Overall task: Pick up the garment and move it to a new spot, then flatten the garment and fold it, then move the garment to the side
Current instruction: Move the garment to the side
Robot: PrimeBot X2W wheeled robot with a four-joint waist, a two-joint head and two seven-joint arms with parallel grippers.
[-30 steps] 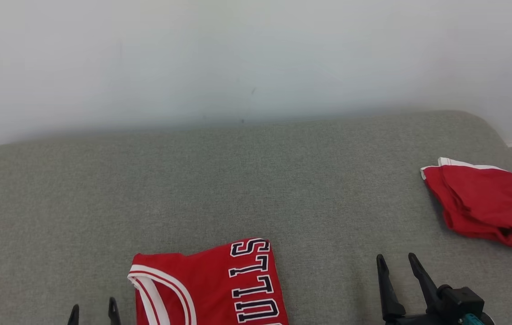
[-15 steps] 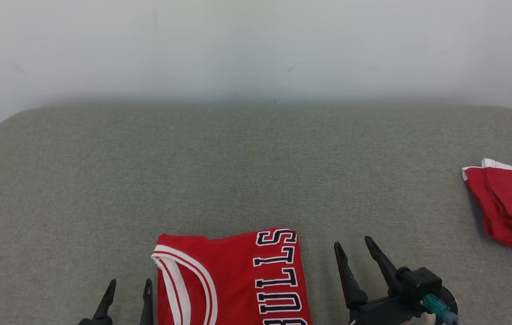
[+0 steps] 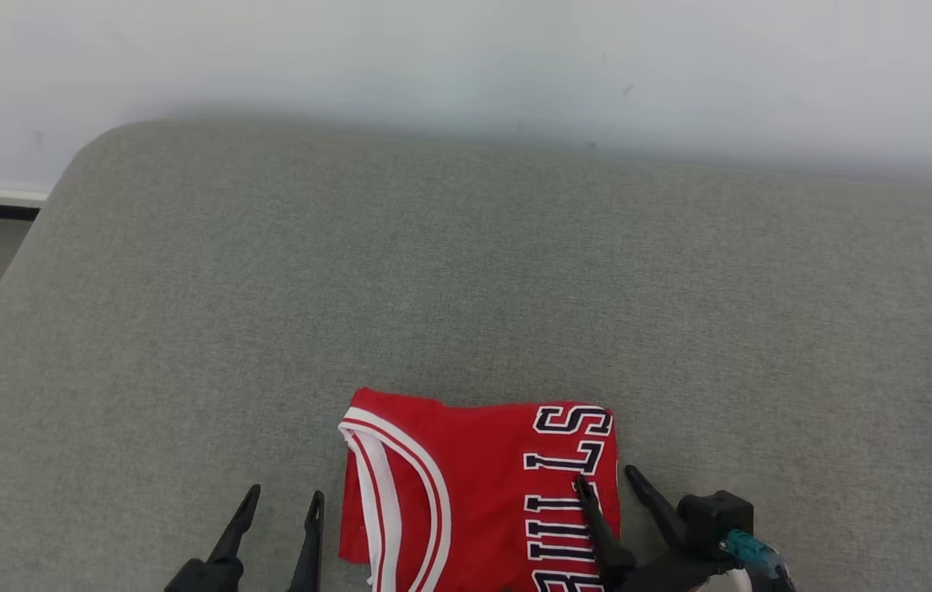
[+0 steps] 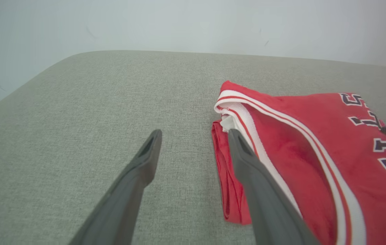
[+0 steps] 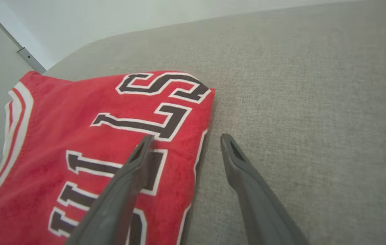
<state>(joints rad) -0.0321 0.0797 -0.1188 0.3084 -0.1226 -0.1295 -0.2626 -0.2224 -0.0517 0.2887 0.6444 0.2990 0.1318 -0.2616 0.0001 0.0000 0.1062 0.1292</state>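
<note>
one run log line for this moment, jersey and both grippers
stage: jersey folded on grey cushion | left gripper: open, beside collar edge | right gripper: open, one finger over lettered edge | held: nothing

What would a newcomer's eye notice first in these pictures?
A folded red jersey with black letters lies on the grey cushion, close to the robot. The open left end effector is beside its striped edge; the open right end effector has one finger over the lettering.

Head camera is looking down on the grey cushion (image 3: 466,271); wrist cameras are skimming low and close, all sharing the red jersey (image 3: 474,485).
</note>
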